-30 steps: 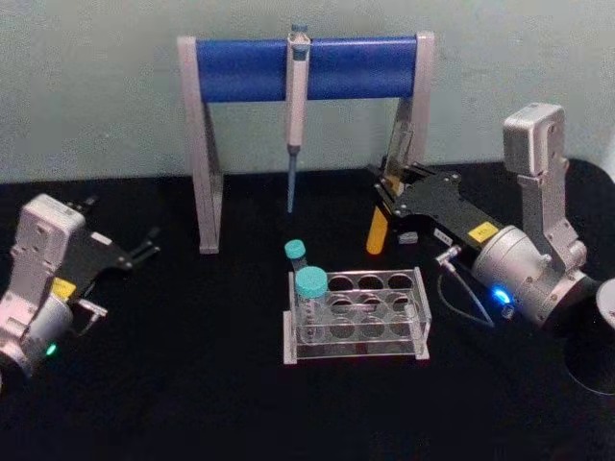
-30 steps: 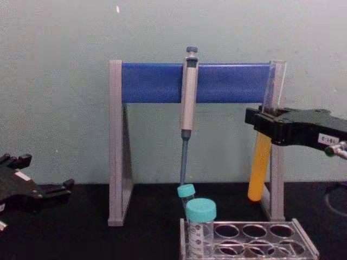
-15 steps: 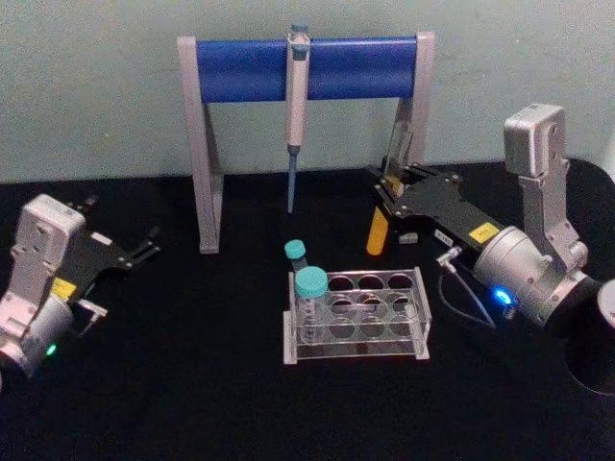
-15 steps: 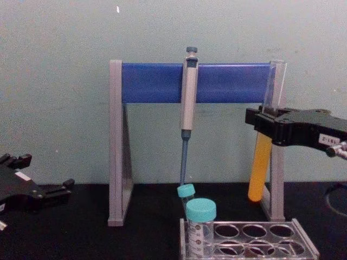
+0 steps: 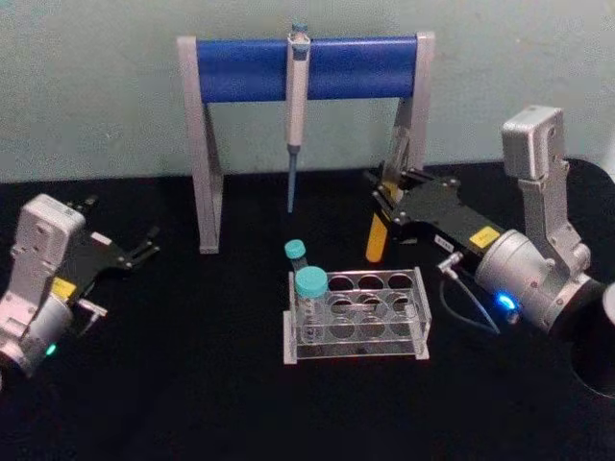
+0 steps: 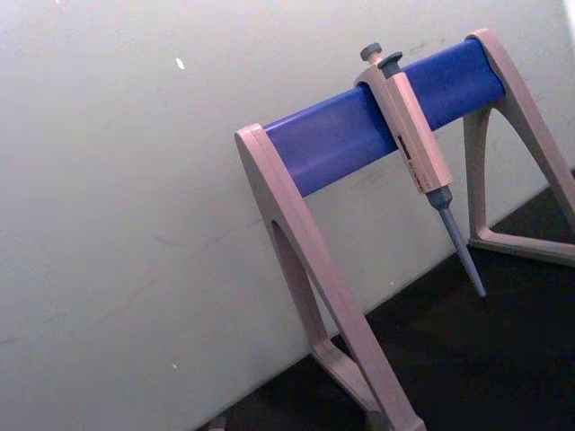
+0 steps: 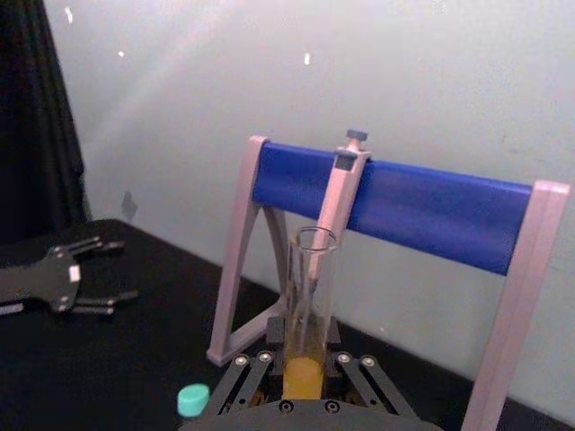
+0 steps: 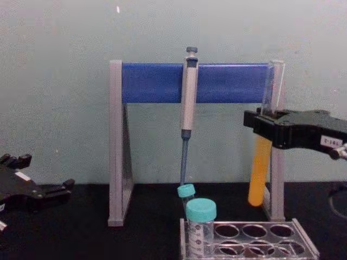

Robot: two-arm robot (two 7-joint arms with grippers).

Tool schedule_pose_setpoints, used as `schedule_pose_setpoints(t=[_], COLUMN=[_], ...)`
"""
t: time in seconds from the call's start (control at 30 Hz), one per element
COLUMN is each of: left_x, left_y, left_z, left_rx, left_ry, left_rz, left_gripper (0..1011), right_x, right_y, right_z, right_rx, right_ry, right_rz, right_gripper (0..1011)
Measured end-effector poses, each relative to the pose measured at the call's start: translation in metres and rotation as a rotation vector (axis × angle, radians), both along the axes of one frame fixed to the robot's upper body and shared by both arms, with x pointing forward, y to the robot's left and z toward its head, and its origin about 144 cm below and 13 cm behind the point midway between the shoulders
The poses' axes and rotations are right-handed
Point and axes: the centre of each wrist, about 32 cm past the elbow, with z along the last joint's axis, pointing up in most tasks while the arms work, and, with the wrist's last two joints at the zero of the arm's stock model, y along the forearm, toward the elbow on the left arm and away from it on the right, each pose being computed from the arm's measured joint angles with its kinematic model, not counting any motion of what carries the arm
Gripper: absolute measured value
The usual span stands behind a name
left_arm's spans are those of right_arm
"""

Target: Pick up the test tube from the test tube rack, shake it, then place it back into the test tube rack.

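The test tube is a slim clear glass tube with orange-yellow liquid in its lower half. It hangs upright in the air behind and above the right end of the test tube rack, clear of the holes. My right gripper is shut on its middle. In the chest view the test tube hangs below the black right gripper, with the rack low in front. The right wrist view looks along the test tube. My left gripper stands open at the far left, idle.
Two teal-capped tubes stand in the rack's left end. A grey-and-blue pipette stand with a hanging grey pipette spans the back; its right leg is right beside the held tube. The black table stretches to the front.
My right gripper has dipped slightly with the test tube, so the tube hangs a little lower. The left arm has not moved.
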Motion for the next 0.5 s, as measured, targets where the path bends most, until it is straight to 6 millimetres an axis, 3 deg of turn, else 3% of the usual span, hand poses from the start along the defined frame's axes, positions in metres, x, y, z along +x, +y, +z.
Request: schedule_pose_setpoints(t=[0.5], left_x=[0.0000], left_y=[0.0000], left_z=[0.0000], left_rx=[0.000], left_ry=[0.000], left_rz=[0.000], left_gripper=[1001], right_x=[-0.0088], right_y=[-0.0030], right_z=[-0.0033], right_rx=[-0.040], right_ry=[0.032], right_rz=[0.034], right_gripper=[233])
